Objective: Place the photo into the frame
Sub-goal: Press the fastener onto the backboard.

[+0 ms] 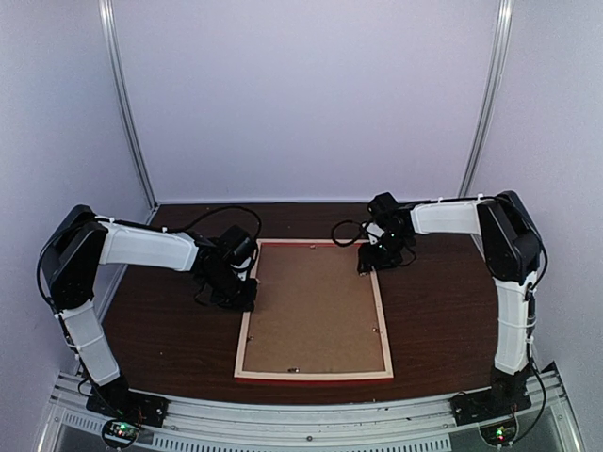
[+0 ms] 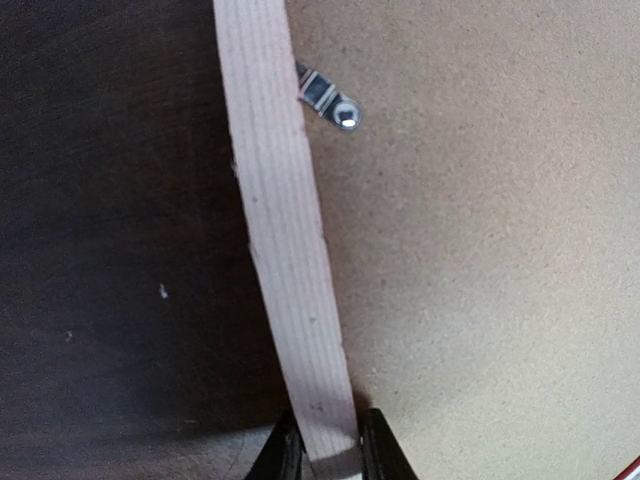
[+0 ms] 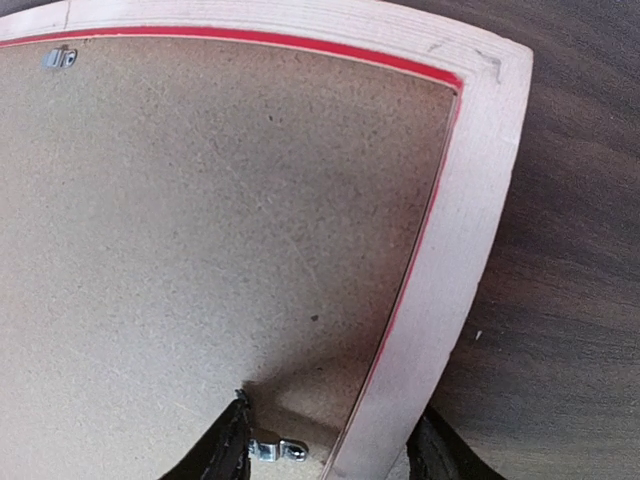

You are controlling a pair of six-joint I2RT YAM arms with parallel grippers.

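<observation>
The frame [image 1: 314,376] lies back-up on the table, its pale wooden strips around a plain brown backing board [image 1: 316,306]. My left gripper [image 2: 330,455] is shut on the frame's left strip [image 2: 285,240], one finger on each side of the wood. At the far right corner, my right gripper [image 3: 335,450] stands open astride the right strip [image 3: 470,220]. Its inner finger [image 3: 228,445] is over the board beside a metal clip [image 3: 278,450], and its outer finger [image 3: 440,455] is past the strip's outer edge. The photo is hidden.
The dark wooden table [image 1: 443,311] runs around the frame, with white walls behind and at the sides. Small metal clips [image 2: 330,100] sit along the frame's inner edge on the backing board. A metal rail crosses the near edge by the arm bases.
</observation>
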